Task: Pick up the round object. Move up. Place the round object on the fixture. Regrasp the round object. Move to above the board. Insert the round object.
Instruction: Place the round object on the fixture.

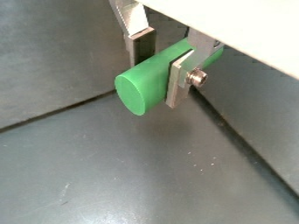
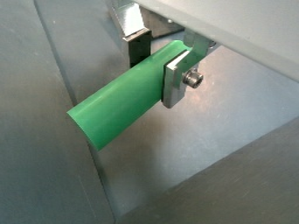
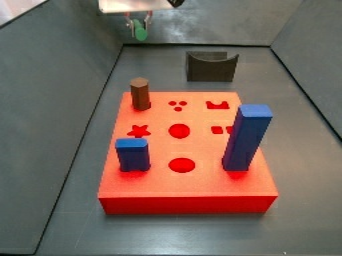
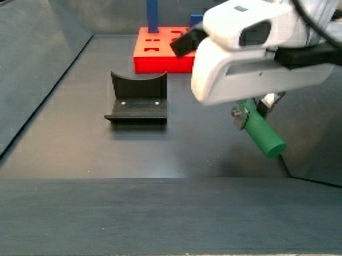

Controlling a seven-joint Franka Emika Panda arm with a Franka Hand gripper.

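We see the gripper (image 2: 163,61) clamped on 1 end of the round object (image 2: 117,109), held in the air. Because the peg hangs tilted, we judge it could pivot between the pads and miss the fixture (image 4: 136,97)'s notch. Farther off, the board (image 3: 187,160) waits.

Upright in a side view: tall blue block (image 3: 247,137), square in section, with darker shaded faces. Left of the tall blue block and well apart from it, short blue block (image 3: 131,154) (roughly half as high, also upright). Farther back and left of the tall blue block, brown cylinder (image 3: 140,93), standing on end, not touching either blue piece. Around and below the tall blue block, red board on dark grey floor (image 3: 174,232), matte, with sloping grey walls (image 3: 54,70) rising behind and left.
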